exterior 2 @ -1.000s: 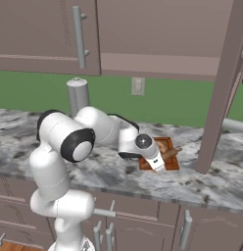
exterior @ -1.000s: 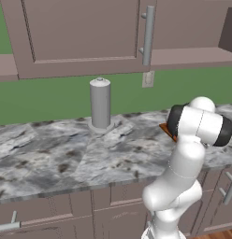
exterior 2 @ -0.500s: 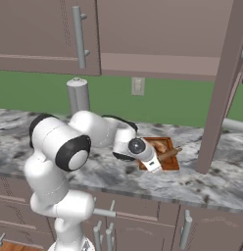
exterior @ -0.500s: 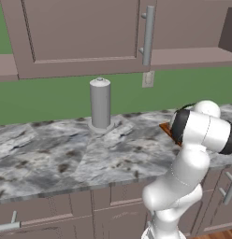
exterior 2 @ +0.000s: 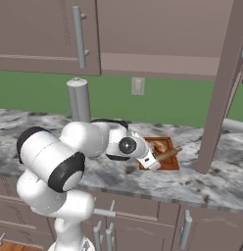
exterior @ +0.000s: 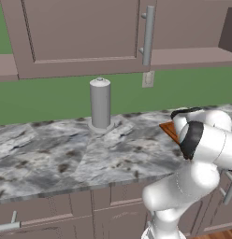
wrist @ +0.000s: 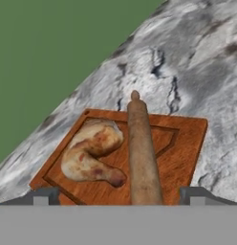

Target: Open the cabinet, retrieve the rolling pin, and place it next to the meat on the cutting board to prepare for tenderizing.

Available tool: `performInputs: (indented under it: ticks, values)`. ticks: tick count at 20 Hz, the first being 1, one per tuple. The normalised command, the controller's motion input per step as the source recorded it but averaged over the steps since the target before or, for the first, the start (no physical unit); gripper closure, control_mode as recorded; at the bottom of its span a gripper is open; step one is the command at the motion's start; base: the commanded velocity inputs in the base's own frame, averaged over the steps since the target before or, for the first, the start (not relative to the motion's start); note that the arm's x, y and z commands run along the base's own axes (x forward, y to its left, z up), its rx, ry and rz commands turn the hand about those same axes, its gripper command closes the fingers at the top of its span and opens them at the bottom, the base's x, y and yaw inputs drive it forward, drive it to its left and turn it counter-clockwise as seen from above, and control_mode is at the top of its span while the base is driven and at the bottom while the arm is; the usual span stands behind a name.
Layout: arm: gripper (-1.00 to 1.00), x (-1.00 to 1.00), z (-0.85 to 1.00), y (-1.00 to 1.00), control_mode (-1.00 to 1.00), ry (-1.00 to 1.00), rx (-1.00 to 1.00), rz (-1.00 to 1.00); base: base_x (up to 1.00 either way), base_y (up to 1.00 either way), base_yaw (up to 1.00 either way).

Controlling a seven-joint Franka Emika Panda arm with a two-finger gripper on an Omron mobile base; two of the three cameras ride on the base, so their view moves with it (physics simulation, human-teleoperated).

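The reddish-brown cutting board [wrist: 187, 143] lies on the marble counter. On it is the meat [wrist: 91, 150], a pale curled lump on the left in the hand view. The tan rolling pin [wrist: 143, 153] lies right beside the meat, stretched along the board. My gripper [wrist: 118, 196] is open at the board's near edge, with its fingertips [wrist: 40, 197] well clear of the pin on both sides. In the right base view the gripper [exterior 2: 154, 164] sits low at the cutting board [exterior 2: 168, 164], by the rolling pin [exterior 2: 168, 155] and the meat [exterior 2: 160, 146]. The cabinet [exterior 2: 222, 88] door stands swung open at the right.
A tall grey upright cylinder [exterior: 100, 103] stands at the back of the counter [exterior: 66, 154], left of the board. Closed wall cabinet doors with a long bar handle [exterior 2: 78, 37] hang above. The open door's edge rises just right of the board. Drawer fronts run below.
The arm's elbow and shoulder have swung lower and toward the counter's front. The hand has stayed at the board's near edge, and the rolling pin lies still on the board.
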Motion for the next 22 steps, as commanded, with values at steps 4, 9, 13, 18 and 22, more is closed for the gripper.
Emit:
performInputs:
  ticks: [4, 9, 13, 18, 22]
  values:
    - [-1.0, -0.01, 0.82, -0.01, -1.0, -0.05, 0.0, 0.0, 0.0, 0.0, 0.0]
    - [-1.0, -0.02, 0.81, -0.05, -1.0, -0.04, 0.0, 0.0, 0.0, 0.0, 0.0]
    - [-1.0, 0.0, 0.9, -0.12, -1.0, -0.03, 0.0, 0.0, 0.0, 0.0, 0.0]
    - [-1.0, -0.08, 0.78, -0.11, -1.0, -0.01, 0.0, 0.0, 0.0, 0.0, 0.0]
    - [-1.0, -0.19, 0.72, -0.11, -1.0, 0.0, 0.0, 0.0, 0.0, 0.0, 0.0]
